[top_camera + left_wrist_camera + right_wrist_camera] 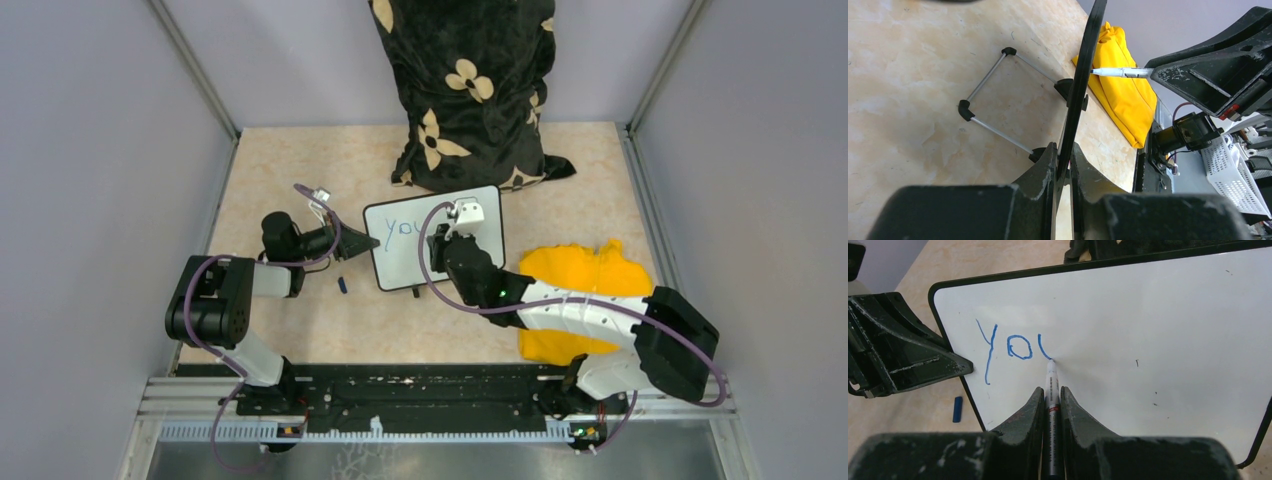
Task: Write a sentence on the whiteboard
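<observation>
Right wrist: right fingers [1029, 410] clenched on marker [1050, 385], pressing tip to whiteboard [1158, 315] mid-"u" of sentence [1020, 347]. Standing tilted mid-worktop [908, 75], left edge pinched by left fingers [1047, 165]. Probably light, stiff, slick, tippy under pen pressure; best gripped at rim.

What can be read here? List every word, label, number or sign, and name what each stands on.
"Yo", then an unfinished third letter: blue ink on the whiteboard.
Print on the marker barrel: too small and blurred to read.
Nothing else legible in any view.
</observation>
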### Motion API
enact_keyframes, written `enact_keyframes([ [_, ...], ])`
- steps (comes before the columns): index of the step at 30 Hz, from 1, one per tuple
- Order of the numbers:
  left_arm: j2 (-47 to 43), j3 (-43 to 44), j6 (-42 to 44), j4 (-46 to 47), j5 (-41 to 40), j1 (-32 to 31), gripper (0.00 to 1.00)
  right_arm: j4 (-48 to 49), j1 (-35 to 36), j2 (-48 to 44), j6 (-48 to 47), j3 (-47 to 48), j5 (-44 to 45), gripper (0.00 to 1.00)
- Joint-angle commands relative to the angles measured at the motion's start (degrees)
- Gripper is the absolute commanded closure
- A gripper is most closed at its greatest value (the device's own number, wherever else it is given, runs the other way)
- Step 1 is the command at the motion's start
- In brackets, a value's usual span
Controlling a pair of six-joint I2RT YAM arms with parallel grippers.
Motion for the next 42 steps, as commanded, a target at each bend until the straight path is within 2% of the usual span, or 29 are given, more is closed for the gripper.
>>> enact_keyframes([
  [1,0.1,0.7,0.6,-1.4,0.1,0.1,0.93,-0.8,-0.6,-1.9,-0.1,-0.8,3.5,1.00],
  [42,0.2,1.0,2.0,-2.9,0.2,-0.6,0.93,1.3,-2.2,1.6,-5.5,6.5,3.5,1.00],
])
